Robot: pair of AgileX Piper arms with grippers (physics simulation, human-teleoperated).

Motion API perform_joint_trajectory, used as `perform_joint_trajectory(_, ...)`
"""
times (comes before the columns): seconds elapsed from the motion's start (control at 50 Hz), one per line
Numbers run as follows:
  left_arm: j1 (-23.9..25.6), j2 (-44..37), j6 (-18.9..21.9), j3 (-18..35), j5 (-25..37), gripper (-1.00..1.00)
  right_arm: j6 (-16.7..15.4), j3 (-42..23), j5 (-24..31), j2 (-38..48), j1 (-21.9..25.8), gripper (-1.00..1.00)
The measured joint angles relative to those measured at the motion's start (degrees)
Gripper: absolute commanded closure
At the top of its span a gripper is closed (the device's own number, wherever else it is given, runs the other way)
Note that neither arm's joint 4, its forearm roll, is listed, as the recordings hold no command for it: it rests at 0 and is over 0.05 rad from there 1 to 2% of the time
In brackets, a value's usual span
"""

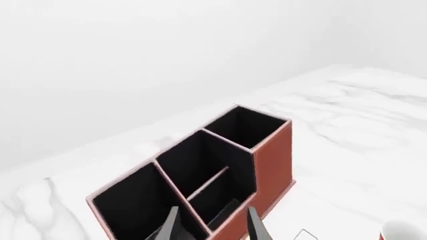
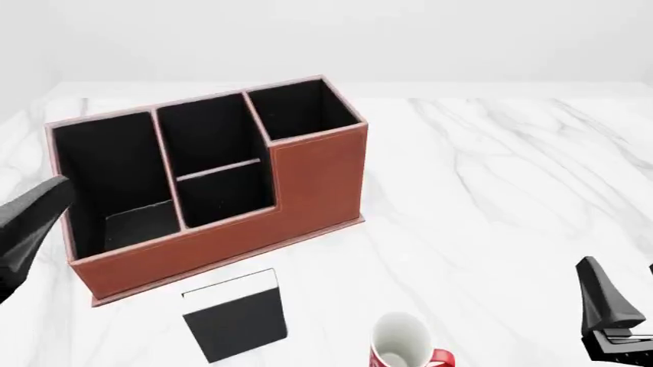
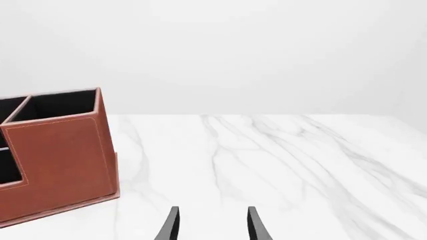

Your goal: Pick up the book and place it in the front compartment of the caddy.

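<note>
Two grippers in view, neither holding anything. L gripper [image 1: 211,225]: fingers parted, moderately wide, nothing between them; poised above the caddy [image 2: 306,183] and looking down into its cells. R gripper [image 3: 211,225]: same parted gap, empty, over bare marble tabletop [image 2: 510,191], well off the caddy's tall end.

Book [image 2: 235,313]: stands upright on the tabletop just outside the caddy's low brown front wall, close but not touching as far as front view shows. Black cover facing the front camera, white page-edge strip up. Nearly square, so no real long axis; edges sit a bit skewed to the caddy's front wall. Red-and-white mug [image 2: 400,344] stands just beside the book, on the side away from the L arm.

Front compartment [image 2: 226,195]: shallow black cell in the caddy's mid section, behind the low wall, thin divider at its back. Looks unoccupied.

Key relation: book is on the near side of the caddy from both arms. L gripper looks the closer, but only a corner of the book visible at the bottom edge of L wrist view, so it is behind/below the claw's aim. Judgement: L must pull back toward the book and drop; pick not yet begun. Mug could crowd an approach by the R arm.
</note>
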State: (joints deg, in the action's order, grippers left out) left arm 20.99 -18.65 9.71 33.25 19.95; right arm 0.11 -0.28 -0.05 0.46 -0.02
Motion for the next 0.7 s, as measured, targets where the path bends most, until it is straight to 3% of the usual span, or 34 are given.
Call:
perform_joint_trajectory(0.28,9.22,-12.52,9.03,12.35,10.25,-1.00,0.00,0.00,0.00,0.00,0.00,-1.00)
perform_joint_trajectory(0.48,15.74,-21.09,8.94,18.38,19.78,-1.00,0.00,0.00,0.00,0.00,0.00,-1.00)
perform_joint_trajectory(0.7,18.43,-28.33,11.45,22.74,27.51,-1.00,0.00,0.00,0.00,0.00,0.00,-1.00)
